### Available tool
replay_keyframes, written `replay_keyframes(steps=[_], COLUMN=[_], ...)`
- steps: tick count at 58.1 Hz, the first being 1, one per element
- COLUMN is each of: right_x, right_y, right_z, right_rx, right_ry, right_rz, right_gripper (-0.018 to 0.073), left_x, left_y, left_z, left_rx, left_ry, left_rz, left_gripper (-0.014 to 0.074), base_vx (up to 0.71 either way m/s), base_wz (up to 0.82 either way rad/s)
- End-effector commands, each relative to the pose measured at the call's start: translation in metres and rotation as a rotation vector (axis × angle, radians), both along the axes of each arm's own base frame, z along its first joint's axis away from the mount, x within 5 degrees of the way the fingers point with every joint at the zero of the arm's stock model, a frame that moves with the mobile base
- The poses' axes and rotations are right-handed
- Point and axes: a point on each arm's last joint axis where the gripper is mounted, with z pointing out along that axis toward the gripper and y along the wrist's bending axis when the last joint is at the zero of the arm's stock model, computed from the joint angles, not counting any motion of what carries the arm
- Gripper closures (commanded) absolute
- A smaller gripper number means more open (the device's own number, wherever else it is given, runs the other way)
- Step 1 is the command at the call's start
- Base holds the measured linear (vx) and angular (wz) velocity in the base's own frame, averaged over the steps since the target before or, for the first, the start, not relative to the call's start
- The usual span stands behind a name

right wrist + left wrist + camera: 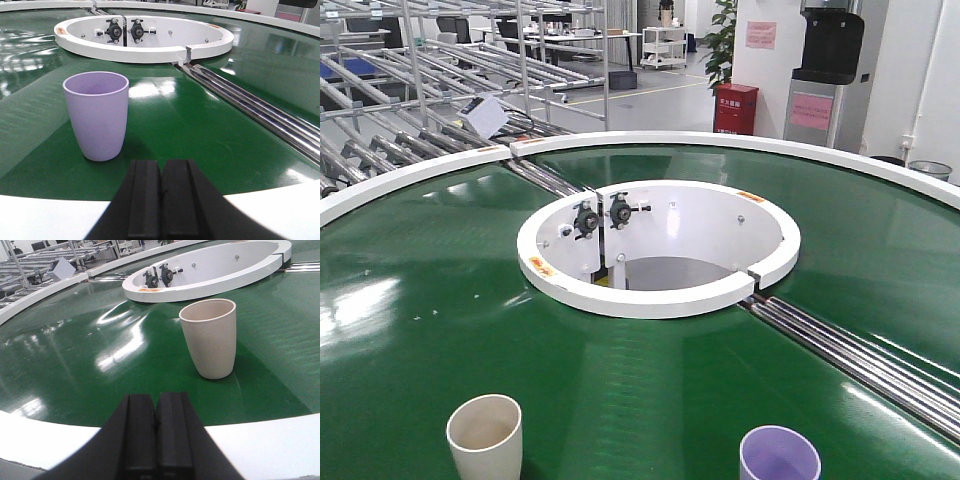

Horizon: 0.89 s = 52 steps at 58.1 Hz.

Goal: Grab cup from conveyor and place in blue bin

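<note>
Cream cup (208,337) on conveyor (90,370), ahead-right of closed left end effector (156,404).

Front overview, low wrist close-ups, conveyor (420,330) shared

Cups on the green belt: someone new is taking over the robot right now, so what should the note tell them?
The left gripper has its jaws shut and holds nothing. It is at the near edge of the conveyor. The cream cup stands upright on the belt ahead of it, a little to its right.
The right gripper has its jaws shut and holds nothing. The purple cup stands upright on the belt ahead, to its left.
The blue bin is not in any view.
Done: nothing yet, both cups are on the belt.
Left: open the jaws, grab a cup, put it in the blue bin.
</note>
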Motion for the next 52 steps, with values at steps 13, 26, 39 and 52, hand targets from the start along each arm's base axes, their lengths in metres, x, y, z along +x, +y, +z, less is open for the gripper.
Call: replay_keyframes(steps=[13, 26, 39, 52], right_x=[0.0007, 0.0007, 0.0007, 0.0008], right_y=[0.0001, 0.0001, 0.0, 0.0001], right_z=[0.0014, 0.0014, 0.0014, 0.0025], right_rx=[0.005, 0.005, -0.002, 0.0], right_ry=[-0.076, -0.076, -0.078, -0.089], right_rz=[-0.001, -0.001, 0.0, 0.0], right_gripper=[0.0568, 0.0568, 0.0568, 0.0568], left_x=[0.0004, 0.0004, 0.0005, 0.0006], left_y=[0.0006, 0.0006, 0.0011, 0.0013], left_z=[0.0035, 0.0035, 0.0035, 0.0072], left_rx=[-0.019, -0.019, 0.029, 0.024], left_ry=[-0.073, -0.073, -0.079, -0.119], left_rz=[0.008, 0.008, 0.009, 0.013], left_gripper=[0.0598, 0.0598, 0.0598, 0.0598], base_vx=[0.0, 0.0, 0.0, 0.0], base_wz=[0.0, 0.0, 0.0, 0.0])
